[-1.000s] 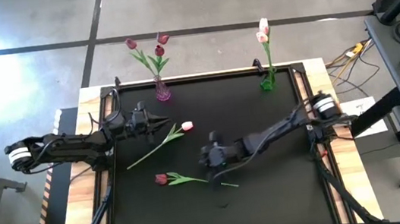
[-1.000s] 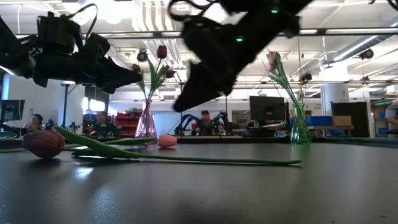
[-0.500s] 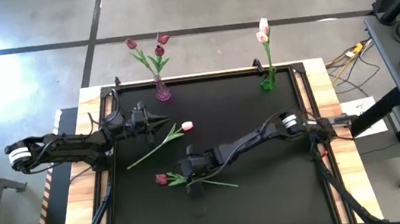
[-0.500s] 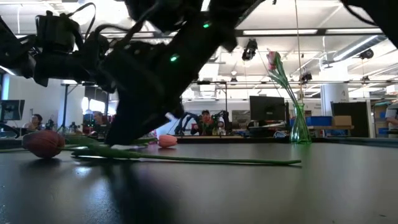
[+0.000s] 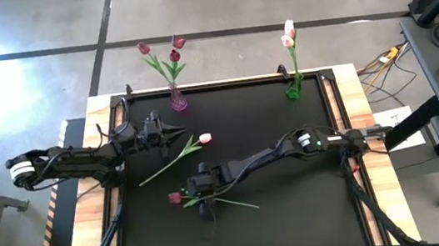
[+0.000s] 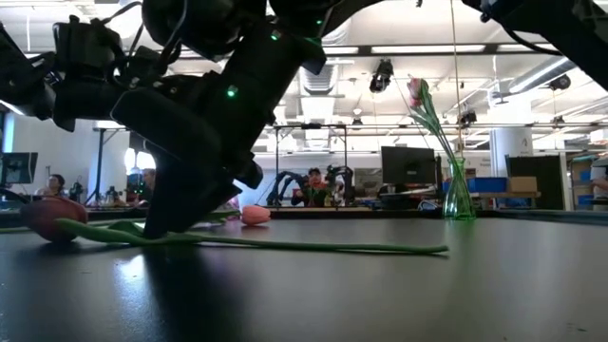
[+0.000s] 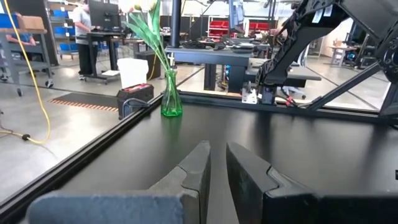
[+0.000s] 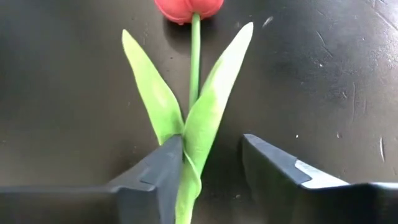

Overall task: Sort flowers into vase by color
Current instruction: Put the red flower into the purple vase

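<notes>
A dark red tulip (image 5: 177, 197) lies flat on the black table, head toward the left edge; its stem (image 6: 285, 245) runs off to the right. My right gripper (image 8: 211, 146) is down at the table, open, with one finger on each side of the stem where the leaves join it. A pink tulip (image 5: 205, 139) lies flat farther back. My left gripper (image 5: 177, 133) hovers beside it, fingers nearly together and holding nothing. At the far edge, a purple vase (image 5: 177, 101) holds three red tulips and a green vase (image 5: 293, 89) holds two pink ones. My right gripper comes from above, pointing down, fingers across the stem. One finger (image 8: 165, 158) lies against a green leaf (image 8: 193, 143) just below the head end of the stem. The other finger (image 8: 267, 158) stands clear of it. The tulip lies flat on the table.
The pink tulip's stem (image 5: 158, 171) slants toward the near left, close to the red tulip's head. A raised frame (image 5: 223, 83) borders the black table. The table's nearest part and right side in front of the green vase are bare. Benches and people show in the room beyond.
My right gripper has gone toward the table's left edge and down onto the red tulip, ending astride its stem. The tulip has slid a little toward the left edge.
</notes>
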